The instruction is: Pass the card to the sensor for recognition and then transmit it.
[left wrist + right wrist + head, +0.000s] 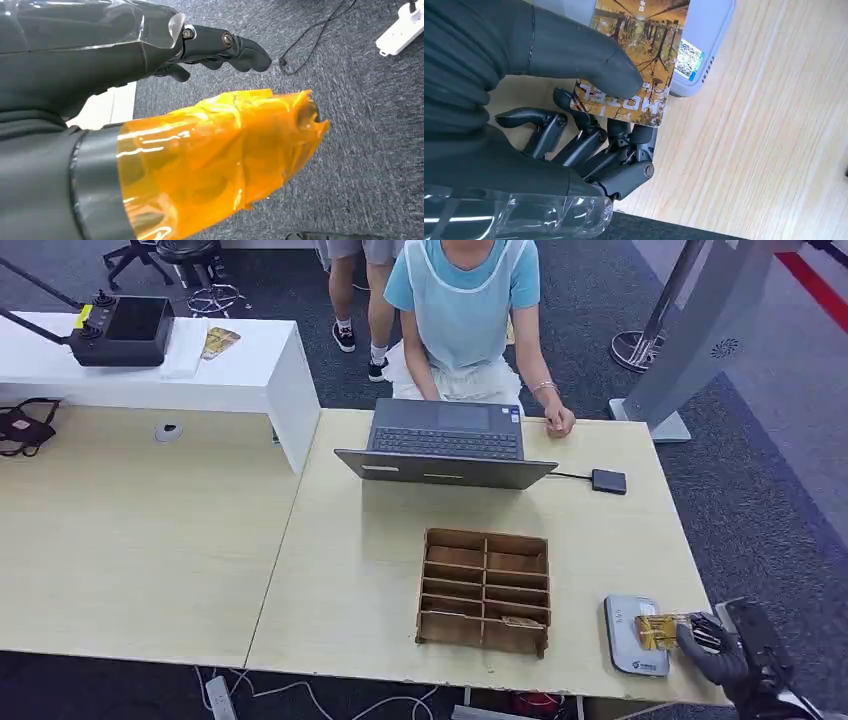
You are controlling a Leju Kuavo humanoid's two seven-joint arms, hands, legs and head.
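Stage: recognition step under way, transmission outstanding. The right robot hand (722,652) is holding the card (660,630) over the sensor (632,634), the grey reader lying flat near the right front corner of the desk (360,570). In the head view the card is overlapping the reader's right half; whether it is resting on the reader's face or hanging just above it cannot be told.

Grip: in the right wrist view the thumb is pressing on the card's upper face while the dark fingers (589,145) are curling beneath it — a pinch at one short end, the far end reaching over the reader. The hold is looking secure.

Left robot hand (220,47): hanging over carpet, away from the desk, holding nothing; the fingers are lying fairly straight (its thumb is wrapped in orange film).

Card: thin, rectangular, rounded corners, printed in gold and brown with a tree scene and white lettering along the gripped end. It is lying flat and unbent.

Remaining, as judged: confirming the read, then passing the card on — probably to the person (465,300) sitting behind the laptop (445,445), possibly to the wooden rack (485,590) mid-desk. The pictures are not settling which.
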